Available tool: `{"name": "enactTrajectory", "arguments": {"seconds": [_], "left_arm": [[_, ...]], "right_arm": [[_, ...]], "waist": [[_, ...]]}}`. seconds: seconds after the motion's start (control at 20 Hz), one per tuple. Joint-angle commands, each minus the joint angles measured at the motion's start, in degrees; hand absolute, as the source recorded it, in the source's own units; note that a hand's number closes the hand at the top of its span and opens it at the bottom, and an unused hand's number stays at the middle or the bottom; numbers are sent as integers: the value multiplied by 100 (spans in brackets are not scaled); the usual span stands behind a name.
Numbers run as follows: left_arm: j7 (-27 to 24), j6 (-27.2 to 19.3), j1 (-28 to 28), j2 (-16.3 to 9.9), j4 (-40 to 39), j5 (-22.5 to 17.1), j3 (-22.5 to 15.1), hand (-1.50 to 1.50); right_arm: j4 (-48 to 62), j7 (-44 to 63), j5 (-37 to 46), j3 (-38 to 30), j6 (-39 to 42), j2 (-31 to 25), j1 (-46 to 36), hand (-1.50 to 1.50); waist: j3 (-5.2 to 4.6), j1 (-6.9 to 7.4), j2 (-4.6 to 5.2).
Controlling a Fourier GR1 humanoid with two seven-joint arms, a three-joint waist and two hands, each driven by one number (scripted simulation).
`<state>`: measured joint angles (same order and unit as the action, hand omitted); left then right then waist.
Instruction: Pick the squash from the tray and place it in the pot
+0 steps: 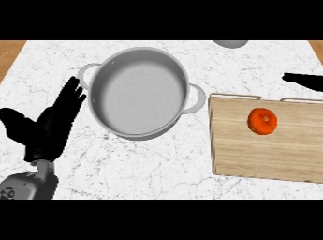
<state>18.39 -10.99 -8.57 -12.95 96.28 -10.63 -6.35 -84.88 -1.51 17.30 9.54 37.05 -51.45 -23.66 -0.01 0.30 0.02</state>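
An orange round squash (262,121) lies on a wooden tray (274,159) at the right of the counter. A steel pot (139,93) with two side handles stands left of the tray, with nothing inside it. My right hand (319,84) shows at the right edge, above the tray's far corner, fingers spread and open; part of it also pokes in lower at the edge. It is apart from the squash. My left hand (46,126) rests open at the left, fingers up, beside the pot.
The white marble counter (157,164) has wooden strips at both far sides. A grey round object (231,43) sits at the counter's far edge.
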Motion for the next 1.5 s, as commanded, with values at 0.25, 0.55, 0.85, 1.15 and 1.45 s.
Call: {"name": "enactTrajectory", "arguments": {"seconds": [0.25,0.55,0.85,1.15,1.45], "left_arm": [[54,219,6,165,-64,123,197,0],[-174,420,385,322,60,132,178,0],[-32,406,140,370,26,231,383,0],[56,463,266,420,189,347,350,0],[446,531,342,332,692,300,476,0]], "right_arm": [[-8,65,660,-429,43,802,168,-150],[105,278,1063,-380,47,1436,-122,-150],[-384,846,1411,-461,198,1755,312,-150],[360,695,2177,-255,-237,2104,159,-150],[477,194,2673,-111,-368,2032,469,-150]], "waist": [[0,-25,-3],[0,13,2],[0,-11,-2],[2,7,1],[3,2,-7]]}}
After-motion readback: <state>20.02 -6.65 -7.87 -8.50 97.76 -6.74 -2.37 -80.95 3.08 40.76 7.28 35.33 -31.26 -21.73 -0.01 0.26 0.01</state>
